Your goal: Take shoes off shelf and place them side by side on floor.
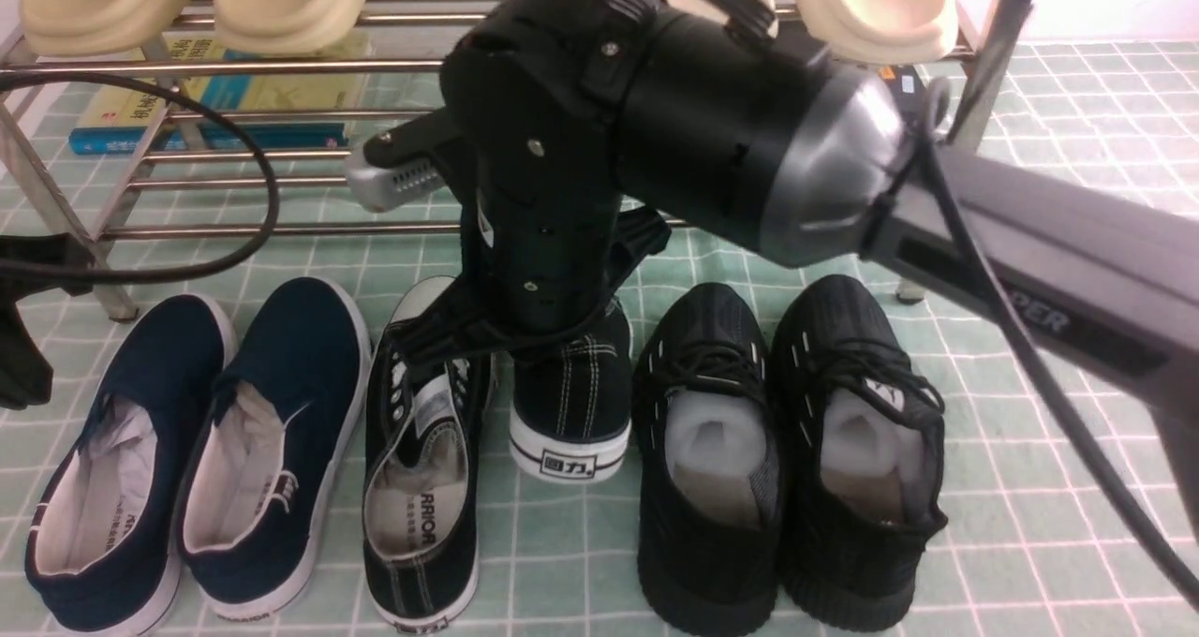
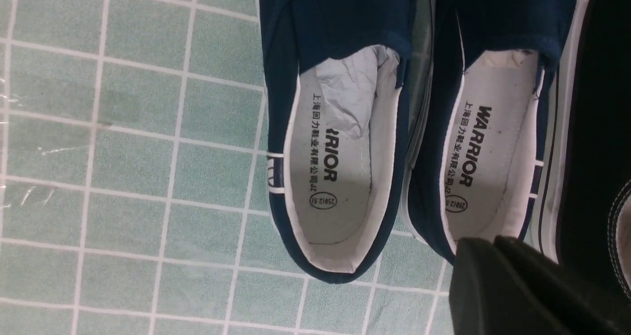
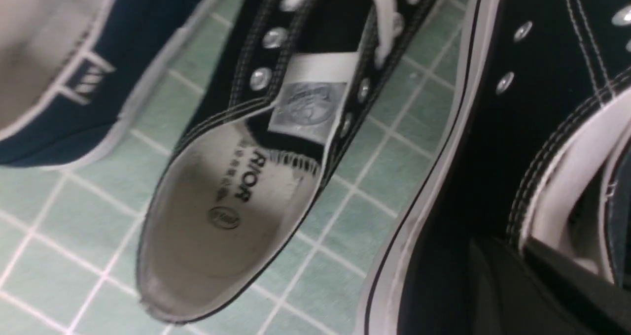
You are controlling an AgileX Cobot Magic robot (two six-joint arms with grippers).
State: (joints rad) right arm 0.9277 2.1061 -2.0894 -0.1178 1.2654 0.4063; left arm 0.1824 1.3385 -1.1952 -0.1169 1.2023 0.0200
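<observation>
One black canvas shoe lies flat on the green grid floor, heel toward me. Its mate is right beside it, tilted, with the heel label facing me. My right gripper comes down from above and is shut on this shoe's collar wall, one finger outside and one inside. I cannot tell whether its sole touches the floor. My left gripper is shut and holds nothing, at the far left above the navy slip-ons. The steel shelf stands behind.
Navy slip-ons sit left of the canvas pair, and black knit sneakers sit right of it. Beige slippers rest on the shelf's upper tier, with books on the lower one. A black cable loops at left.
</observation>
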